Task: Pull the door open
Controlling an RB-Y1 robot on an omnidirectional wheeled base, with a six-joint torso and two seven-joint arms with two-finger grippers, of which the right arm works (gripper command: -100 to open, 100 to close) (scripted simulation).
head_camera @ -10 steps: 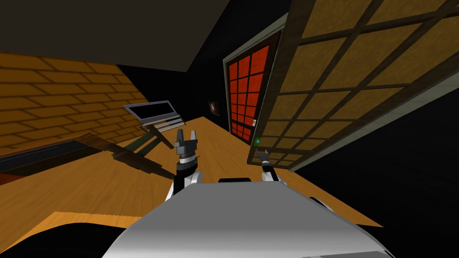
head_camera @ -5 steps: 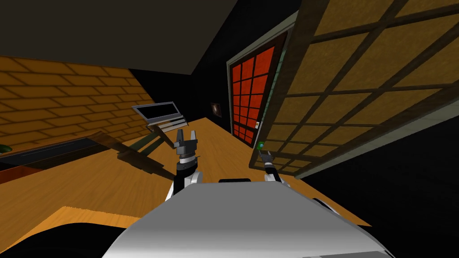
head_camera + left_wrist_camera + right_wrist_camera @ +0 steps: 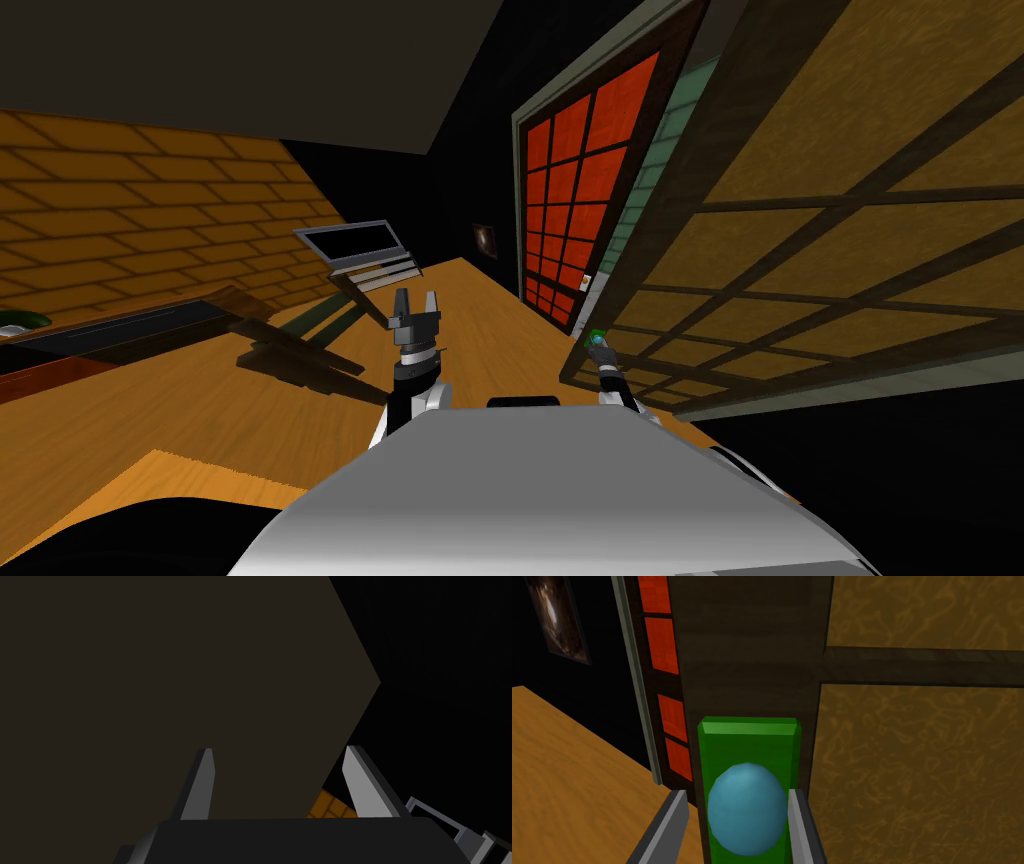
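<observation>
The door (image 3: 820,230) has golden panels in a dark wooden lattice and stands partly swung out at my right. Its blue round knob (image 3: 747,808) sits on a green plate (image 3: 749,736) on the door's dark edge post. My right gripper (image 3: 737,821) is open around the knob, one finger on each side. In the head view that gripper (image 3: 600,347) sits small at the door's lower corner, on the knob (image 3: 598,339). My left gripper (image 3: 416,303) is raised in front of my chest, open and holding nothing (image 3: 277,756).
Beyond the open edge stands a second door with red panels (image 3: 575,200), with pale green wall beside it. A small framed picture (image 3: 485,240) hangs on the black wall. A grey-framed dark panel (image 3: 352,243) and dark planks (image 3: 300,350) lie on the wooden floor at my left, by a brick wall (image 3: 120,220).
The golden door has swung further out toward me, widening the gap at its edge. My right gripper has gone with the knob, slightly to the right. The left arm has not moved.
</observation>
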